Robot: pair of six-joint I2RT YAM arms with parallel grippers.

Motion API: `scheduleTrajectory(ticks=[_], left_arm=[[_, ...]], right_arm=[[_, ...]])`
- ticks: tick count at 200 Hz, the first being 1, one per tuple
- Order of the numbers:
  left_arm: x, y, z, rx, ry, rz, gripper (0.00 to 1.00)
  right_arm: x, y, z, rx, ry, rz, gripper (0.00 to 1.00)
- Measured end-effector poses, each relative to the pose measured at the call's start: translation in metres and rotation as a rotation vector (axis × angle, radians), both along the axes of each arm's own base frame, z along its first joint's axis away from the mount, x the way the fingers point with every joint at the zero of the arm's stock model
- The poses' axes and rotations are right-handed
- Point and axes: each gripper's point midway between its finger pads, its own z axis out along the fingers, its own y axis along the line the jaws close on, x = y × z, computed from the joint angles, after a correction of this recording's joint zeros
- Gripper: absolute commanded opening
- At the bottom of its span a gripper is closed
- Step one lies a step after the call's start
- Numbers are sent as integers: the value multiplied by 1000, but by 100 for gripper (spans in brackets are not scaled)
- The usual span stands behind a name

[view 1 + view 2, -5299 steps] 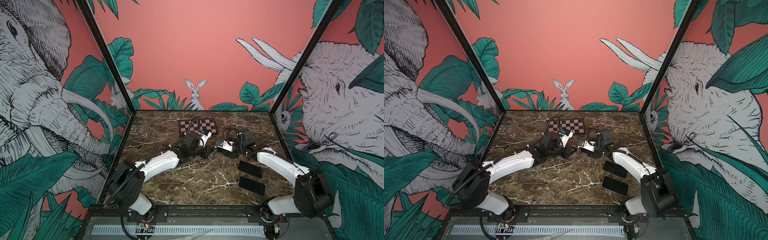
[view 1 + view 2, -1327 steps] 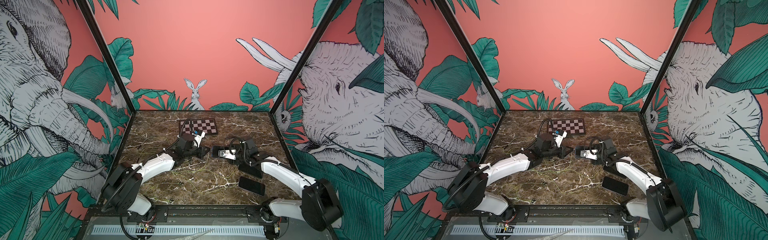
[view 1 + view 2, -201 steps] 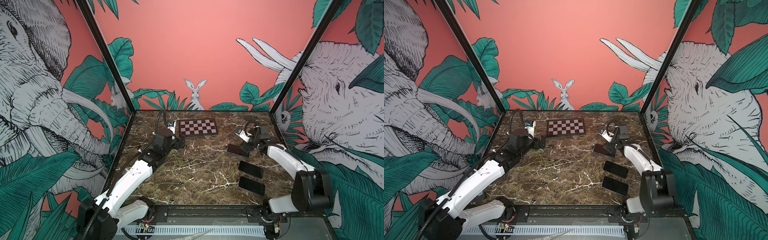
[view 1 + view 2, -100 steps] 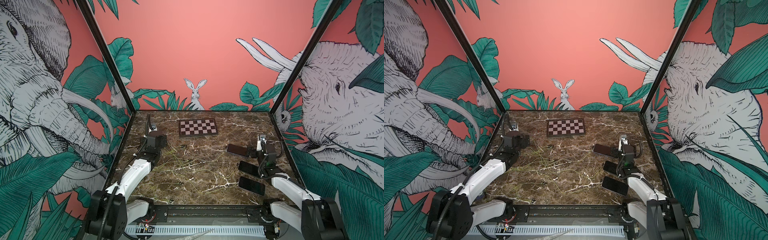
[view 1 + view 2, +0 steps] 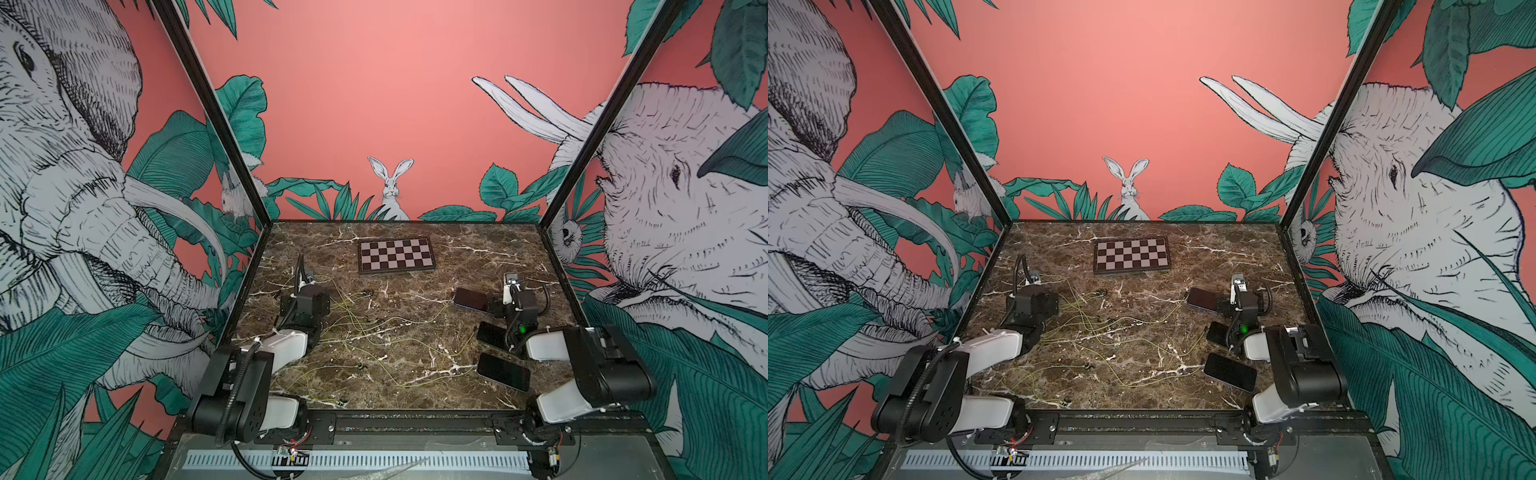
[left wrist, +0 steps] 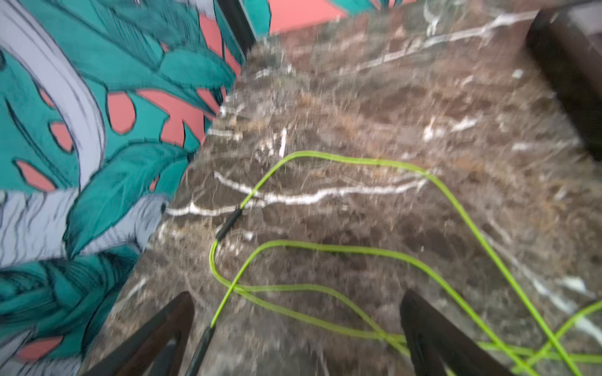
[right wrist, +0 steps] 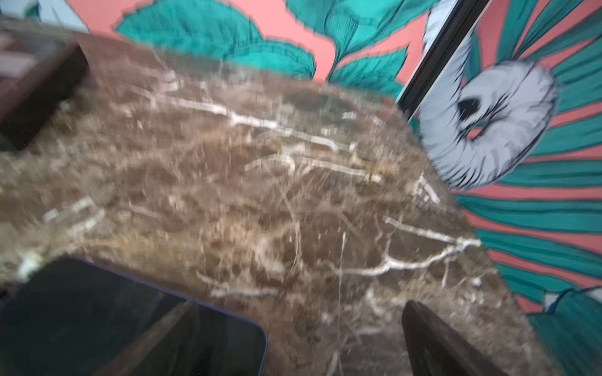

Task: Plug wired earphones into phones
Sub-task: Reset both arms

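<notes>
On the left, the white and black left arm [image 5: 282, 347] is folded along the left edge of the brown marble surface [image 5: 478, 249], with its wrist over the left middle. The left wrist view is blurred, but we see the left jaws standing wide apart and holding nothing. They hang above the wired earphones [image 6: 358, 160], which are very thin, glossy yellow-green cords that loop and cross on the marble. One cord carries a small dark sleeve [image 6: 229, 223] just before a bend.

In both top views the cords spread loosely from under the left wrist across the middle of the surface toward the right. Tiny dark bits sit along them, too small for us to tell plug from earbud. Far in the middle lies a black-framed checkerboard [image 5: 396, 255], apart from the cords.

On the right, three flat black phones with glossy dark screens and rounded corners lie in a row: the far phone [image 5: 469, 298], the middle phone [image 5: 489, 333] and the near phone [image 5: 503, 371]. A cord runs up to the left end of the far phone and of the near phone. We cannot tell whether the plugs are seated.

The white and black right arm [image 5: 548, 347] is folded by the right edge, its wrist hiding the far phone's right end. In the blurred right wrist view the right jaws stand wide apart and empty, with one finger [image 7: 163, 338] over a phone's rounded corner.
</notes>
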Motion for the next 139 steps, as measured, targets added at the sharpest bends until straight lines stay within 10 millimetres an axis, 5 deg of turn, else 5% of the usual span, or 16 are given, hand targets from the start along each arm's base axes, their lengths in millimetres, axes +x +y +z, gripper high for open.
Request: scheduleTrajectory(ticks=[38, 57, 139], left_arm=[[21, -17, 13, 15, -117, -114, 99], [19, -19, -3, 18, -108, -150, 100], [33, 2, -5, -46, -131, -114, 100]], right_arm=[[5, 1, 6, 9, -19, 16, 100], [10, -3, 12, 20, -36, 3, 99], [12, -15, 15, 28, -44, -70, 99]])
